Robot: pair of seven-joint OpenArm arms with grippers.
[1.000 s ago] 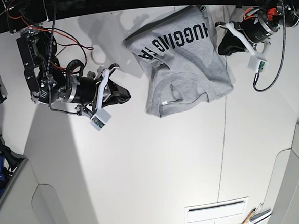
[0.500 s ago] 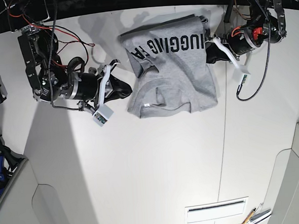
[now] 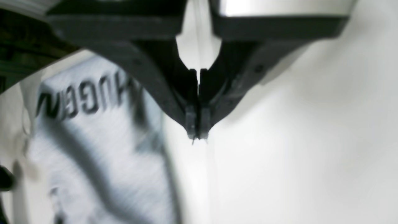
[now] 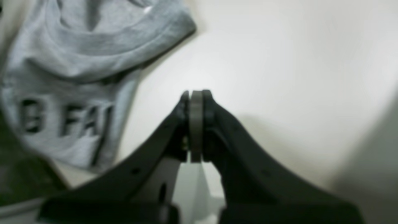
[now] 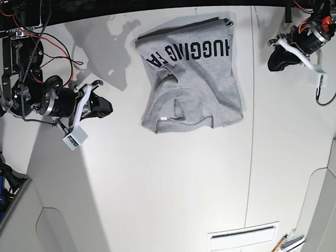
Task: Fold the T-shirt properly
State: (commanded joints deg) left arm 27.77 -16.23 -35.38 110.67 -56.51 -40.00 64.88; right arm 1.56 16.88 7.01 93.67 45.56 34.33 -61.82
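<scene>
While I hold both arms clear, the T-shirt (image 5: 190, 73) lies partly folded on the white surface (image 5: 171, 183), its long axis running from the neck hem farthest from me toward the lettered end by the near edge. My right pincer (image 5: 101, 106) hangs to one side of the shirt, apart from it, jaws pressed together on nothing. My left pincer (image 5: 277, 57) sits off the opposite side, likewise closed and empty. Neither looks clearly nearer; both arms angle inward toward the shirt.

T-shirt (image 5: 190, 76) on the table (image 5: 160, 189) (near side), between both tools, touching neither.
</scene>
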